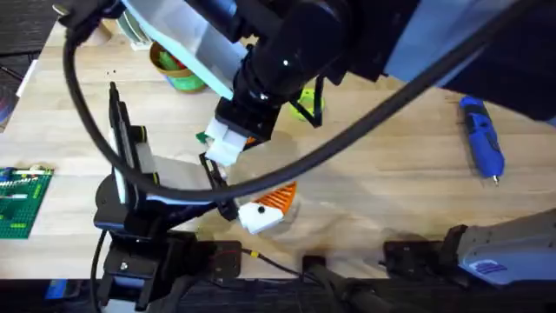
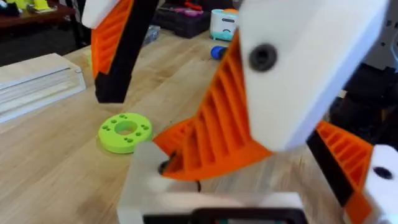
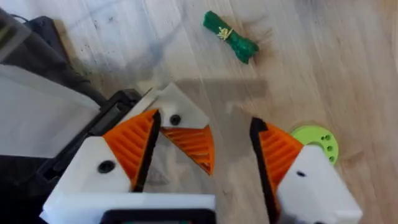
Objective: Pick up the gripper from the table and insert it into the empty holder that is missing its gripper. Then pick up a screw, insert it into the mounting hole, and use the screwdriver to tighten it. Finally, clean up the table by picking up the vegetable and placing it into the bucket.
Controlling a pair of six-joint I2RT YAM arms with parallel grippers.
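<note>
Right gripper (image 3: 205, 165): fingers spread apart, nothing clamped between them; it hangs just above the left gripper, as the overhead view shows it at (image 1: 233, 143).
Left gripper (image 1: 261, 209): low over the table, directly under the right gripper; whether its fingers are apart or together, I cannot tell.
Holder (image 3: 177, 115): white wedge-shaped mount with a dark screw hole, sitting between the right gripper's spread fingers, close by its left finger.
Orange gripper tip (image 3: 189, 144): ribbed wedge lying against the holder, inside the gap of the right gripper; the left wrist view shows the same ribbed orange piece at (image 2: 214, 134), set against a white mount with a dark hole.
Vegetable (image 3: 230, 36): small green leafy bundle on the wooden table (image 1: 373, 165), ahead of the right gripper and well apart from it.
Green ring disc (image 3: 317, 140): flat on the table, just beside the right gripper's right finger.
Screwdriver (image 1: 480, 136): blue, lying on the table far from both grippers.
Bucket (image 1: 174, 68): yellow-rimmed, green-banded, beyond the grippers, partly hidden by the arm.
</note>
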